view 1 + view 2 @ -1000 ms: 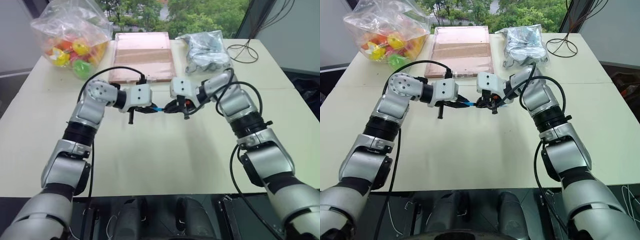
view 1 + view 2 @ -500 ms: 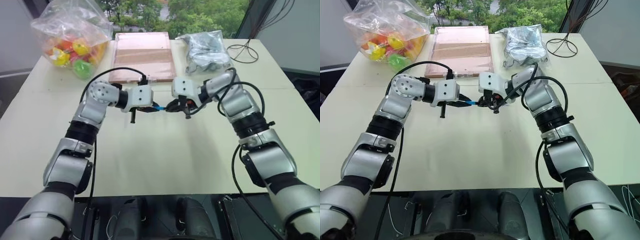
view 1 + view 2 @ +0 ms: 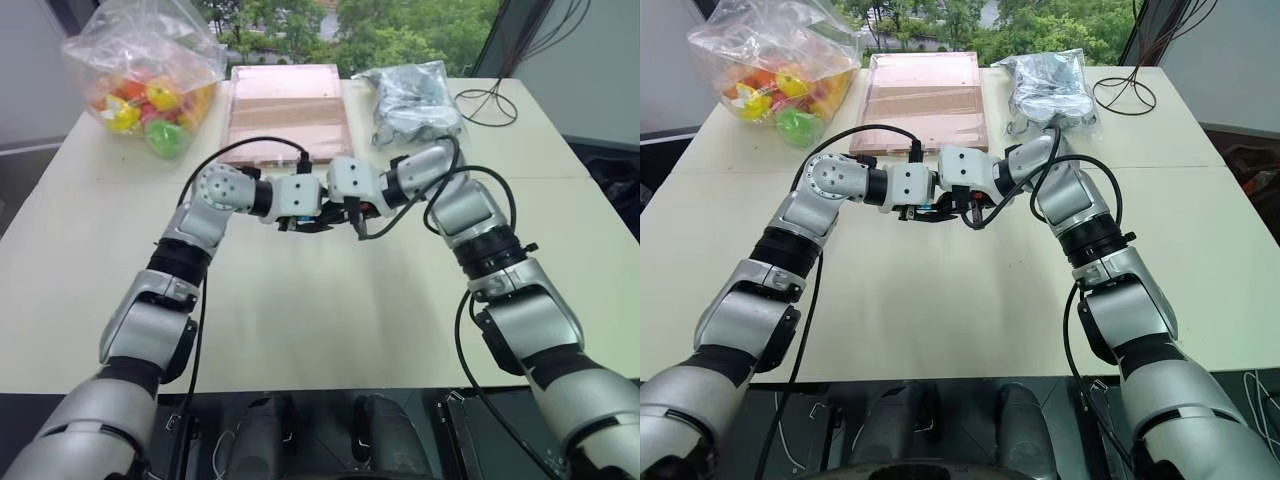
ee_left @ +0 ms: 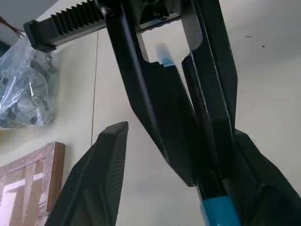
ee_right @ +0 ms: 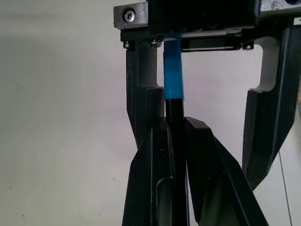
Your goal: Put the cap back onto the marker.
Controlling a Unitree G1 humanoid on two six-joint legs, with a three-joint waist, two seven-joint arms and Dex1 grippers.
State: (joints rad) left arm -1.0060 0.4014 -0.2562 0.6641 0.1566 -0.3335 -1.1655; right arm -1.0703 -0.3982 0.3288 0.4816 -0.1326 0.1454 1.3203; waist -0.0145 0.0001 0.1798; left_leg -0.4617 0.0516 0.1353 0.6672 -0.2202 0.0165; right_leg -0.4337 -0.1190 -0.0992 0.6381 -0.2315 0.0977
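Near table (image 3: 320, 320) lies open; far edge crowded by toy bag (image 3: 145, 75), wooden tray (image 3: 285, 110), parts bag (image 3: 415, 100).

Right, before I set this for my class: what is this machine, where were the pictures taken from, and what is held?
A humanoid robot: two arms, each ending in a two-fingered gripper. Two pictures come from head cameras looking down on a table, two from wrist cameras. The right gripper is shut on a dark marker with a blue cap on its end; the left gripper stands open around that cap. Further back lie a bag of colourful toys, a copper-coloured board and a bag of grey parts.
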